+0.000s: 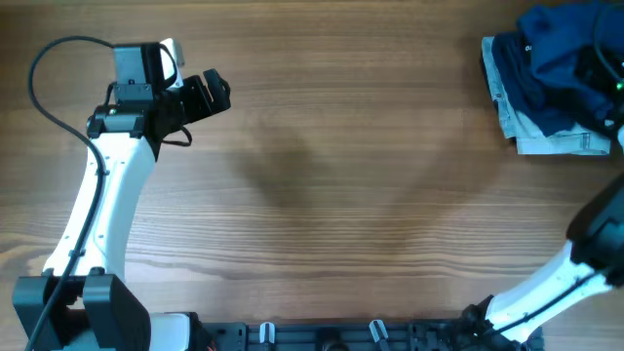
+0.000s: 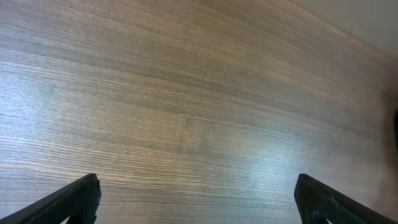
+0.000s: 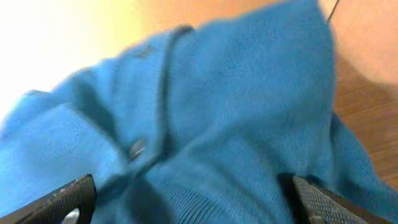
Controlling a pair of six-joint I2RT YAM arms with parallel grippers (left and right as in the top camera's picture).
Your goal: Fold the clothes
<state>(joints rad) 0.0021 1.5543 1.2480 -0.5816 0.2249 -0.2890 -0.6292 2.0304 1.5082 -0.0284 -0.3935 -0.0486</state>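
Observation:
The blue garment (image 1: pixel 552 51) lies crumpled on a pile at the table's far right corner. In the right wrist view it fills the frame as mid-blue knit fabric (image 3: pixel 249 93) with a placket and a small button. My right gripper (image 3: pixel 189 186) is open, its fingers spread wide just over the fabric; in the overhead view it (image 1: pixel 603 68) sits over the pile at the right edge and is hard to make out. My left gripper (image 1: pixel 210 93) is open and empty at the far left, with only bare wood between its fingers (image 2: pixel 198 186).
A pale folded piece (image 1: pixel 546 141) lies under the blue garment. The wooden table (image 1: pixel 322 175) runs between the two arms. The table's far edge shows in the left wrist view (image 2: pixel 367 37). The arm bases stand at the front edge.

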